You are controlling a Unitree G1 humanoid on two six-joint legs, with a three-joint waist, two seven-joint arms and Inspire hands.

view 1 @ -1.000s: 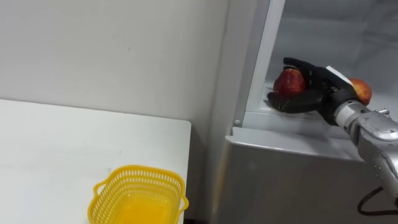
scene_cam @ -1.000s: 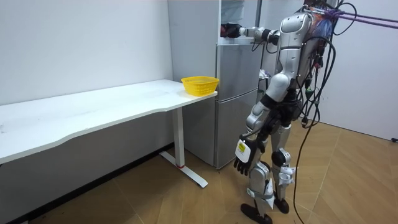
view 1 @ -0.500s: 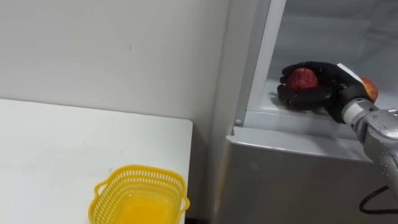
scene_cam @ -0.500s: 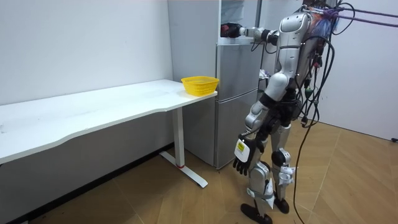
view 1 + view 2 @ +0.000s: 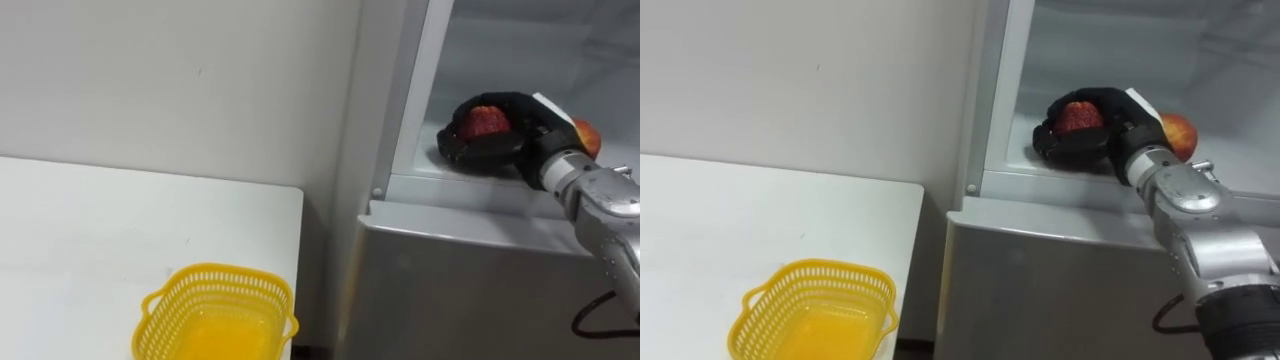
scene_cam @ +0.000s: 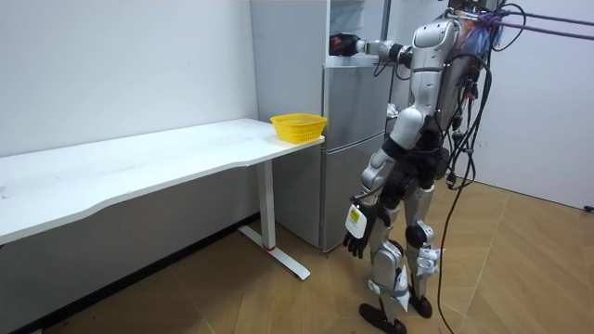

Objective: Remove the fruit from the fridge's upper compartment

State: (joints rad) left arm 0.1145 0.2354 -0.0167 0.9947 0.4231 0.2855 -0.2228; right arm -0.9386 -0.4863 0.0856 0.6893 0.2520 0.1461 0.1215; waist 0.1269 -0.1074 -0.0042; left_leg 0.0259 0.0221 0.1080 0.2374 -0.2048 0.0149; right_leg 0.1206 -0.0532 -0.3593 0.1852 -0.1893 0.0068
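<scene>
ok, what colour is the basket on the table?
The basket is yellow, clearest in the left eye view.

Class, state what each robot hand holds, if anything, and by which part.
The right hand holds a red apple inside the upper fridge compartment, its fingers curled over the top and underside. The left hand hangs beside the robot, holding nothing.

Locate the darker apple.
The darker apple is inside the upper fridge, right of the eye views, gripped by the right robot hand, a second apple beside its wrist.
</scene>
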